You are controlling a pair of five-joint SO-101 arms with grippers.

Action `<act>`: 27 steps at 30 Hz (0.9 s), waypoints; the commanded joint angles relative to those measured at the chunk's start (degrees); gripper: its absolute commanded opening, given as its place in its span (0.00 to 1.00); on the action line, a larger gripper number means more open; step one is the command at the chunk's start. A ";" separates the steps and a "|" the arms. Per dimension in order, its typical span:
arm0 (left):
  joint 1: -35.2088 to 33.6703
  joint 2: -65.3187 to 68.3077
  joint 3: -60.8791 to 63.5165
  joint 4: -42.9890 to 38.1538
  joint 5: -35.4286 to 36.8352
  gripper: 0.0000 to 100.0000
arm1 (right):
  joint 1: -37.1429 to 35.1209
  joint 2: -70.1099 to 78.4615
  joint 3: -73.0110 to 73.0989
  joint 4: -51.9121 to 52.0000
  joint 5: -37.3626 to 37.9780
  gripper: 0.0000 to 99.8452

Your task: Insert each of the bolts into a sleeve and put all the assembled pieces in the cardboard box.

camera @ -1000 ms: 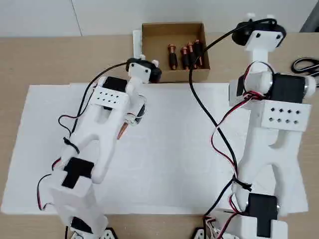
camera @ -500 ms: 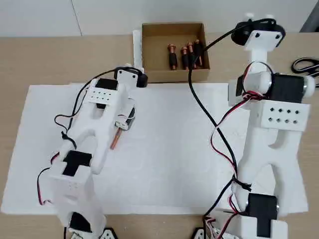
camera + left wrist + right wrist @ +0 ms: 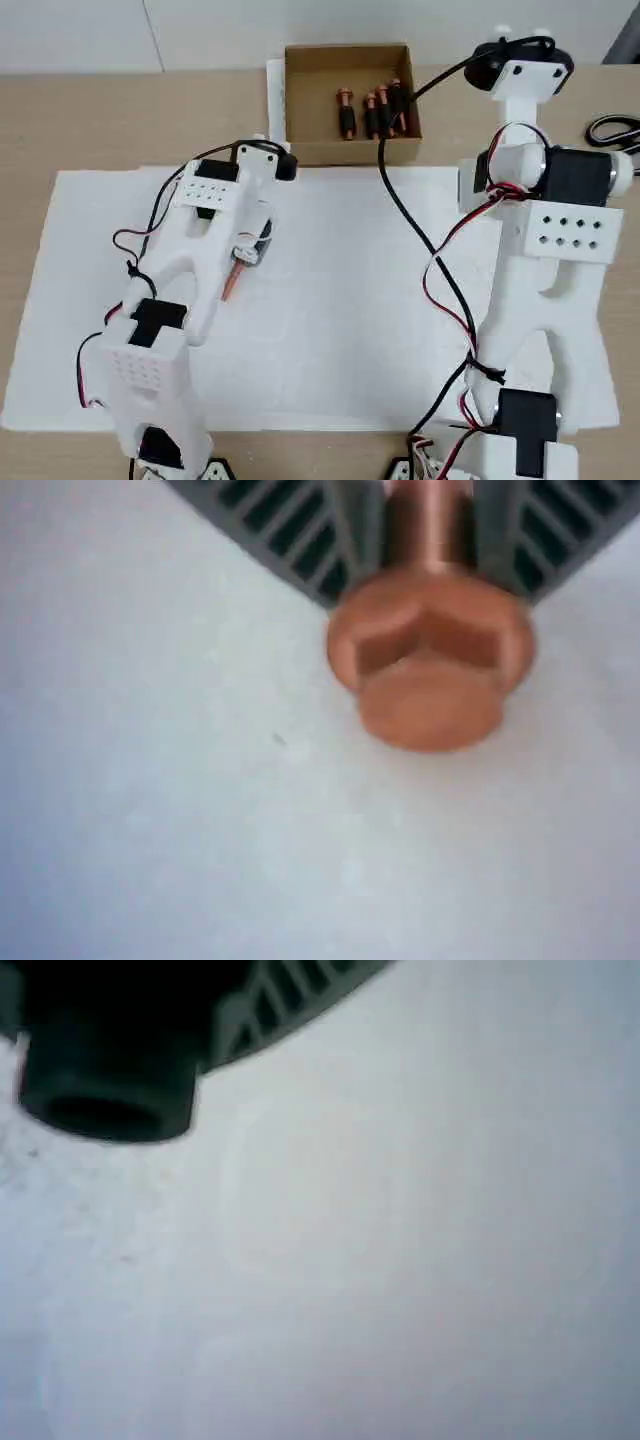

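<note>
A copper bolt (image 3: 430, 670) is clamped in my left gripper (image 3: 428, 525), head out, between grey ribbed fingers (image 3: 280, 530) just above the white mat. From above, that bolt (image 3: 233, 280) pokes out below the left arm over the mat's left half. My right gripper holds a black sleeve (image 3: 105, 1090) beside a ribbed finger (image 3: 290, 1000), also low over the mat. The cardboard box (image 3: 300, 100) stands at the back centre with several assembled pieces (image 3: 375, 110) inside. The right arm (image 3: 550, 220) stands right of the box.
A white foam mat (image 3: 350, 330) covers most of the wooden table (image 3: 100, 110). A black cable (image 3: 405, 220) runs from the right arm's top across the mat. A dark looped object (image 3: 615, 130) lies at the right edge.
The left arm has drawn back from the box toward the left and the near side, carrying the bolt with it. The right arm has stayed still.
</note>
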 commanded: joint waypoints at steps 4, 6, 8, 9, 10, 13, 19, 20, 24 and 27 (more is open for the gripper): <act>-0.53 0.18 -0.57 -0.35 0.35 0.01 | -0.31 -3.03 -0.26 0.57 -0.70 0.00; -0.70 -0.26 -1.80 0.35 0.44 0.01 | -0.31 -3.03 -0.26 0.57 -0.70 0.00; -0.97 -1.93 -4.26 2.90 0.44 0.01 | -0.31 -3.03 -0.26 0.57 -0.70 0.00; -1.05 -2.99 -6.02 4.48 0.44 0.01 | -0.31 -3.03 -0.26 0.57 -0.70 0.00; -1.14 -4.31 -7.96 6.07 0.44 0.01 | -0.31 -3.03 -0.26 0.57 -0.79 0.00; -1.23 -8.44 -14.55 11.16 0.44 0.01 | -1.27 -3.12 -0.26 0.57 -0.79 0.00; -1.41 -14.86 -23.52 19.34 1.14 0.01 | -5.32 -5.32 -0.53 0.57 -0.79 0.00; -2.11 -16.09 -23.52 19.34 2.37 0.01 | -6.29 -6.90 -0.35 0.57 -0.79 0.00; -4.40 -21.98 -21.41 19.34 4.92 0.01 | -9.89 -14.64 -0.35 0.48 -0.44 0.00; -5.10 -26.73 -18.15 19.34 4.84 0.01 | -11.30 -20.79 -0.26 0.48 -0.35 0.00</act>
